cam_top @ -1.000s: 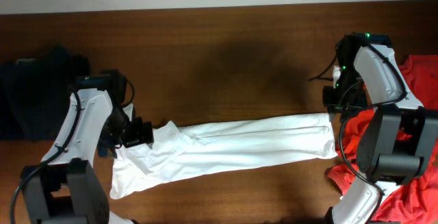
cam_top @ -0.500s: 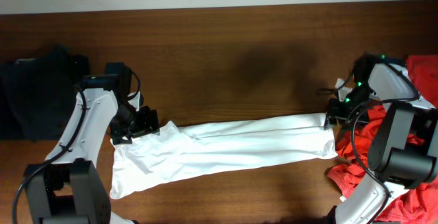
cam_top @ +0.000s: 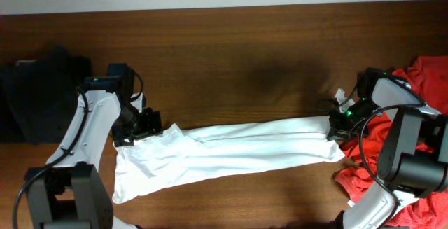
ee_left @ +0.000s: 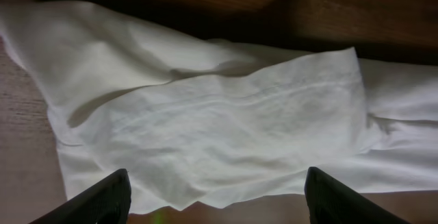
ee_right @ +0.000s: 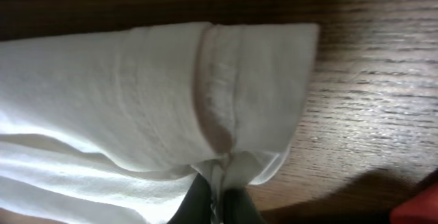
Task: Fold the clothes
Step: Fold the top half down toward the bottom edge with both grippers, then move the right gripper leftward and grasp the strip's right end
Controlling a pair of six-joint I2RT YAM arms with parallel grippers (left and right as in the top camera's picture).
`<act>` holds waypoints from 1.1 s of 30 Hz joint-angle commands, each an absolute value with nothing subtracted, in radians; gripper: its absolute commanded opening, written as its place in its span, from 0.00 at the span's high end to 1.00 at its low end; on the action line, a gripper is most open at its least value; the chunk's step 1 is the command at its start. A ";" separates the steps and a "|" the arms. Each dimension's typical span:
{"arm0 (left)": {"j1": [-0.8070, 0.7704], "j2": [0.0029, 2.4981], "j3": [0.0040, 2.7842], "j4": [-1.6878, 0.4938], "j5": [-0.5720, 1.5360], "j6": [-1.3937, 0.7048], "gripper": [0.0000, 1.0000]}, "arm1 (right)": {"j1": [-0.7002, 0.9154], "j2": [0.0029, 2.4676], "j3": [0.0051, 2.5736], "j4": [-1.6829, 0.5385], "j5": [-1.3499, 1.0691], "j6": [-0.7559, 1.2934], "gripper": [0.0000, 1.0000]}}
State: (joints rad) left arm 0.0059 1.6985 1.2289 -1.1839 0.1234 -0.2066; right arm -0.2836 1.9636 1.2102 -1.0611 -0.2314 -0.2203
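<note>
A white shirt lies stretched across the brown table, sleeve end at the left, hem end at the right. My left gripper (cam_top: 143,127) is open just above the sleeve end; its wrist view shows the white cloth (ee_left: 205,114) between the wide-apart fingers (ee_left: 215,200), not held. My right gripper (cam_top: 337,127) is shut on the hem of the shirt; its wrist view shows the fingers (ee_right: 219,200) pinching the white hem (ee_right: 233,101).
A dark garment pile (cam_top: 38,92) lies at the far left. A red garment (cam_top: 420,152) is heaped at the right edge under my right arm. Bare wood table (cam_top: 231,68) lies behind the shirt.
My right gripper came down to the hem end of the shirt and closed on the hem. My left gripper shifted slightly up at the sleeve end and stays open.
</note>
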 commanded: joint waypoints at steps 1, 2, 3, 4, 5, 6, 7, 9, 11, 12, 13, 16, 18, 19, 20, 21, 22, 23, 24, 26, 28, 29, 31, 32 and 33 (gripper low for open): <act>0.006 1.682 1.228 -1.189 0.051 -0.216 0.19 | -0.284 1.988 1.302 -1.134 -0.242 -0.228 0.96; 0.010 1.682 1.229 -1.192 0.044 -0.216 0.19 | -0.286 1.988 1.369 -1.192 -0.192 -0.195 0.96; 0.017 1.682 1.228 -1.193 0.044 -0.216 0.19 | -0.289 1.988 1.434 -1.247 -0.132 -0.147 0.96; 0.029 1.682 1.228 -1.193 0.044 -0.216 0.19 | -0.288 1.988 1.512 -1.316 -0.099 -0.113 0.96; 0.039 1.682 1.228 -1.193 0.044 -0.216 0.19 | -0.286 1.988 1.555 -1.353 -0.101 -0.109 0.96; 0.045 1.682 1.228 -1.193 0.044 -0.216 0.19 | -0.270 1.986 1.598 -1.394 -0.102 -0.096 0.96; 0.047 1.682 1.228 -1.192 0.045 -0.216 0.19 | -0.250 1.981 1.610 -1.410 -0.104 -0.096 0.96; 0.047 1.682 1.228 -1.190 0.045 -0.216 0.15 | -0.194 1.972 1.610 -1.421 -0.112 -0.096 0.96; 0.047 1.682 1.228 -1.188 0.045 -0.216 0.14 | -0.091 1.971 1.610 -1.435 -0.112 -0.088 0.96; 0.047 1.682 1.228 -1.188 0.045 -0.216 0.13 | -0.046 1.971 1.610 -1.437 -0.111 -0.065 0.96; 0.047 1.682 1.228 -1.188 0.045 -0.216 0.13 | 0.006 1.971 1.609 -1.437 -0.112 -0.036 0.96; 0.047 1.682 1.228 -1.188 0.048 -0.216 0.13 | 0.159 1.972 1.606 -1.436 -0.112 0.037 0.96; 0.047 1.682 1.228 -1.188 0.048 -0.216 0.07 | 0.237 1.972 1.594 -1.428 -0.112 0.047 0.96; 0.047 1.682 1.228 -1.188 0.048 -0.216 0.07 | 0.301 1.972 1.573 -1.406 -0.112 0.092 0.96; 0.047 1.682 1.228 -1.188 0.048 -0.216 0.07 | 0.329 1.972 1.560 -1.388 -0.112 0.118 0.96; 0.047 1.682 1.228 -1.188 0.048 -0.216 0.07 | 0.371 1.972 1.540 -1.350 -0.126 0.141 0.96; 0.047 1.682 1.228 -1.188 0.048 -0.216 0.07 | 0.398 1.972 1.531 -1.321 -0.149 0.141 0.96; 0.047 1.682 1.228 -1.189 0.048 -0.216 0.07 | 0.419 1.972 1.526 -1.306 -0.154 0.151 0.96; 0.047 1.682 1.228 -1.189 0.049 -0.217 0.07 | 0.442 1.972 1.523 -1.289 -0.154 0.166 0.96; 0.047 1.682 1.228 -1.189 0.049 -0.220 0.06 | 0.471 1.972 1.518 -1.270 -0.154 0.167 0.96; 0.047 1.682 1.228 -1.189 0.049 -0.221 0.07 | 0.488 1.972 1.518 -1.259 -0.154 0.167 0.96; 0.047 1.682 1.228 -1.189 0.049 -0.224 0.07 | 0.496 1.972 1.518 -1.259 -0.155 0.167 0.95; 0.047 1.682 1.228 -1.189 0.049 -0.224 0.07 | 0.509 1.972 1.518 -1.255 -0.158 0.167 0.95; 0.047 1.682 1.228 -1.188 0.049 -0.224 0.07 | 0.513 1.972 1.518 -1.251 -0.162 0.167 0.95; 0.047 1.682 1.228 -1.189 0.049 -0.224 0.07 | 0.517 1.972 1.518 -1.239 -0.192 0.166 0.94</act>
State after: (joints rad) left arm 0.0437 1.6985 1.2282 -1.1881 0.0517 -0.2104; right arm 0.4976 1.9896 1.5234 -1.2545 -0.1410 0.1566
